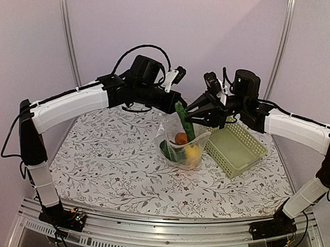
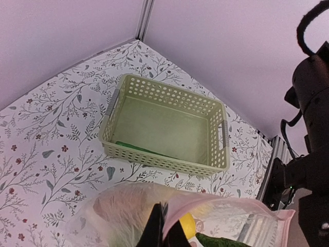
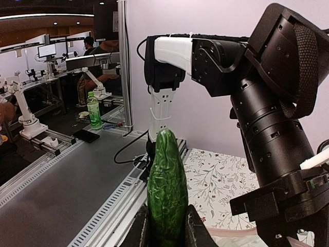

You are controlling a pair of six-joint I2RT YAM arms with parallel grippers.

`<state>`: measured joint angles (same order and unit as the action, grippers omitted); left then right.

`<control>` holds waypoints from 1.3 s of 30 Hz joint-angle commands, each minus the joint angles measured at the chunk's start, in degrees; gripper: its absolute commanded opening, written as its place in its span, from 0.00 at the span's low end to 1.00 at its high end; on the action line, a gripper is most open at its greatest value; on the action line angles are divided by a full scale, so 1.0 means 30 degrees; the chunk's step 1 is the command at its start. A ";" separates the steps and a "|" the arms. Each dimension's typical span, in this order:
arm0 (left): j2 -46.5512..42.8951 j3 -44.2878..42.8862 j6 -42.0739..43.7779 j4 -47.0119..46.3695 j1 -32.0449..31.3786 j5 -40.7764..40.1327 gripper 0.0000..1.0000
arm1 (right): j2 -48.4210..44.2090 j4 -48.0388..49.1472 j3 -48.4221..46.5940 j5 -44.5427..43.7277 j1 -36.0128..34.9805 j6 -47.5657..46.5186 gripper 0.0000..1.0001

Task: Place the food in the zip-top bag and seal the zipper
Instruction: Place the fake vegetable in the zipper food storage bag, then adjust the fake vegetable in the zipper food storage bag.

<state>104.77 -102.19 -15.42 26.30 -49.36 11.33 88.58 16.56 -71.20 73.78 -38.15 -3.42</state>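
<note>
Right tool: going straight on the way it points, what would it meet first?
Probably the left arm, which stands straight ahead beyond the cucumber it holds. How far off the arm is cannot be told.

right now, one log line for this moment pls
left hand: shut on zipper, bag held up | right hand: shut on cucumber above bag mouth | in bag: yellow fruit, reddish-brown piece | zipper: open

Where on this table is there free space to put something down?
Free: the table left of the zip-top bag, and the strip in front of it. Crowded: the bag's mouth, where the left end effector pinches it and the right end effector holds the cucumber; the basket flanks its right.
</note>
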 commanded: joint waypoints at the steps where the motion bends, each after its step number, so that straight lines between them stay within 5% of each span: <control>1: -0.0704 0.0363 0.0182 -0.0300 0.0332 0.0001 0.00 | 0.0470 0.0546 0.0160 0.0245 -0.0056 -0.0612 0.08; 5: -0.0687 0.0431 0.0184 -0.0389 0.0389 0.0077 0.00 | 0.1049 0.1128 0.0005 0.0458 -0.0136 -0.0084 0.12; 10: -0.0764 0.0475 0.0186 -0.0414 0.0498 0.0172 0.00 | 0.0983 0.0090 0.0253 -0.0385 -0.0066 -0.0488 0.47; 13: -0.0807 0.0490 0.0216 -0.0490 0.0546 0.0275 0.00 | -0.0177 -0.2961 -0.0757 -0.1321 0.0182 -0.2125 0.59; 24: -0.0869 0.0596 0.0303 -0.0547 0.0626 0.0571 0.00 | -0.1144 -1.5472 -0.6339 -0.9436 -0.0514 -0.8999 0.49; 31: -0.1269 0.1022 0.0214 -0.0595 0.0640 0.0624 0.00 | -0.0234 -1.8665 -0.7362 -1.1031 -0.2169 -0.8975 0.41; 39: -0.1807 0.1588 0.0114 -0.0678 0.0630 0.0533 0.00 | 0.1027 -2.0661 -0.8730 -1.4580 -0.4263 -0.9372 0.45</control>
<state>102.10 -98.59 -15.05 25.58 -48.16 12.86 89.78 -39.83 -93.62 36.97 -49.23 -30.52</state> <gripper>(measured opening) 0.004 0.447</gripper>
